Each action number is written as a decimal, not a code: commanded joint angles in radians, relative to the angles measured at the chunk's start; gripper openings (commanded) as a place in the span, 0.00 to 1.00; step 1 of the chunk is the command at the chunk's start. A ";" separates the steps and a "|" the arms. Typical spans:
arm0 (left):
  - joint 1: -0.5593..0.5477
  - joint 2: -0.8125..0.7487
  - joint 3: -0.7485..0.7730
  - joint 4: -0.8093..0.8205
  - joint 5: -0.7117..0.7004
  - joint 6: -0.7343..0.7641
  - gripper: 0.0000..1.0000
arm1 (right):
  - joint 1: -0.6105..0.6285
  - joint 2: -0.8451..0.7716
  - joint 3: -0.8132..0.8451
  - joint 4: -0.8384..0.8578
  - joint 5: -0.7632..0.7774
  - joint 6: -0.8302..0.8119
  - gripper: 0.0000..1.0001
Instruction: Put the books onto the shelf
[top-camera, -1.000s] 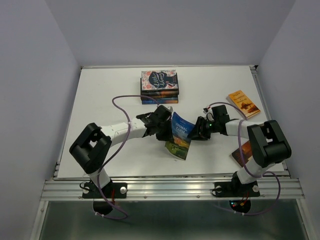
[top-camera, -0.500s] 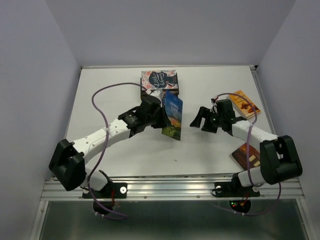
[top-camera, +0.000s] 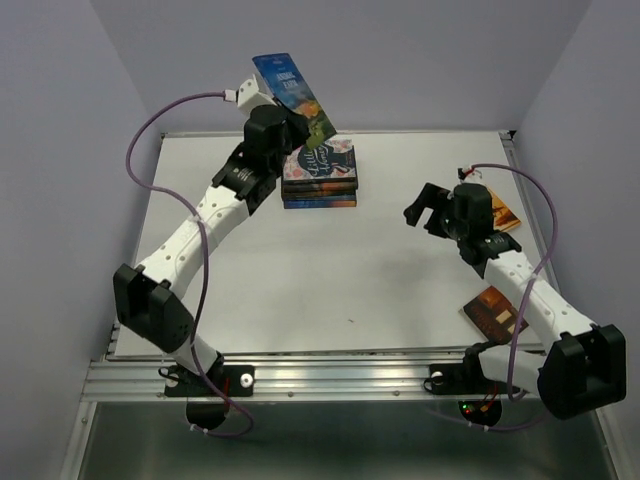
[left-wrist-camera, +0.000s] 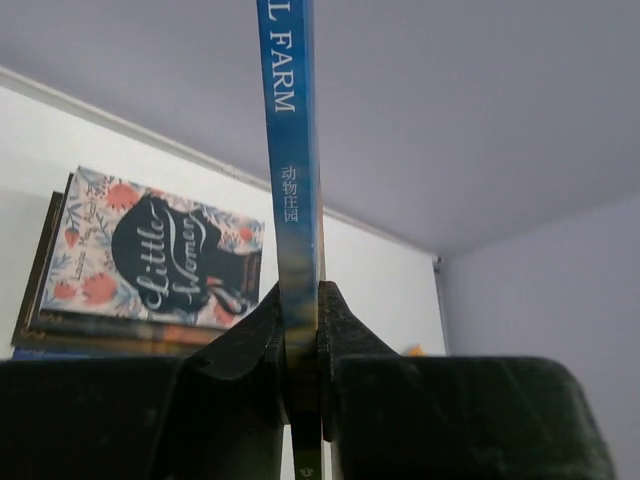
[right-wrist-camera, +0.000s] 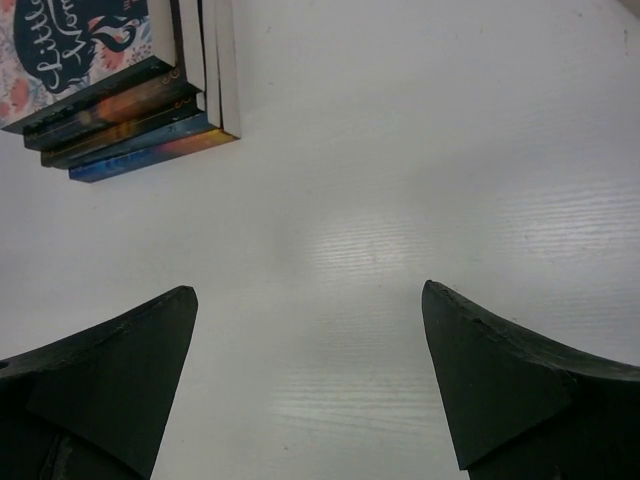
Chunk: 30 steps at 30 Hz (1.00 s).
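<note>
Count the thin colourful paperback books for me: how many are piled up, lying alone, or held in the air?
Stack topped by the pink-teal floral paperback: 5, as far as its edges show
Lying alone, orange paperback and dark brown paperback: 2
Held aloft in the left gripper, blue paperback: 1
Total: 8 books

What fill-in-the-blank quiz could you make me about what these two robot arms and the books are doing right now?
The book pinched in the left gripper has a ____ spine.
The right gripper is open and holds ____.
The top cover on the stack reads Little ____.
Missing words: blue; nothing; Women.
</note>
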 joint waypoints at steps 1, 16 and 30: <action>0.056 0.147 0.127 0.143 -0.092 -0.187 0.00 | 0.000 0.015 0.042 -0.022 0.066 -0.025 1.00; -0.007 0.604 0.451 0.010 -0.262 -0.712 0.00 | -0.009 0.111 0.059 -0.076 0.057 -0.045 1.00; -0.123 0.511 0.266 -0.271 -0.400 -1.014 0.52 | -0.018 0.134 0.028 -0.087 -0.002 -0.017 1.00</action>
